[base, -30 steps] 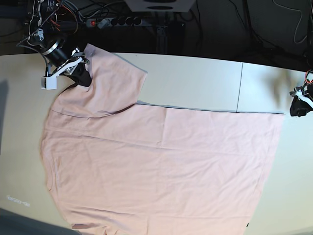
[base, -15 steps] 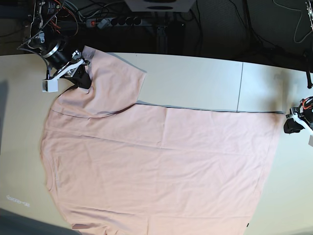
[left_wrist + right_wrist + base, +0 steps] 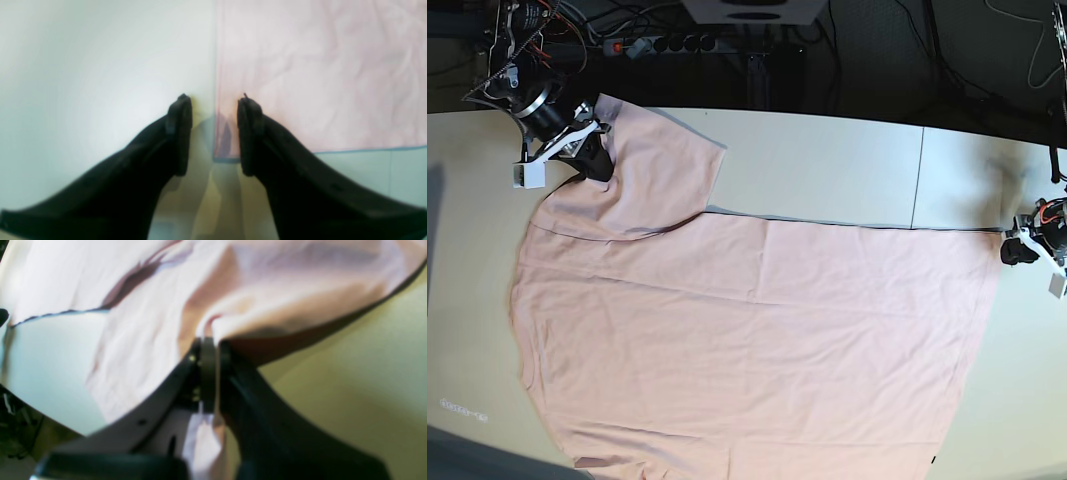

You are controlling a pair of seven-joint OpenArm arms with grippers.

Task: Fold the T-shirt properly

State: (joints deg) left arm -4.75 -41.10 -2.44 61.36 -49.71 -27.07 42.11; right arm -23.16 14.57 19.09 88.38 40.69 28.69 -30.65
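Leftward toward the hem corner, left gripper (image 3: 213, 133) is sliding, jaws parted, straddling it, holding nothing | right gripper (image 3: 208, 373) is pinching T-shirt (image 3: 747, 340) sleeve | T-shirt is lying flat on table (image 3: 827, 160) | advice: close squarely before lifting.

You have a pale table (image 3: 827, 160) filling most of the base view, with a thin dark seam (image 3: 917, 180) running front to back across it right of centre. Behind its far edge you can see a black power strip (image 3: 672, 44) lying along the dark background, with loose cables (image 3: 947, 50) trailing off to the right of it. A light-coloured box (image 3: 752, 10) sits at the top centre, cut off by the frame.
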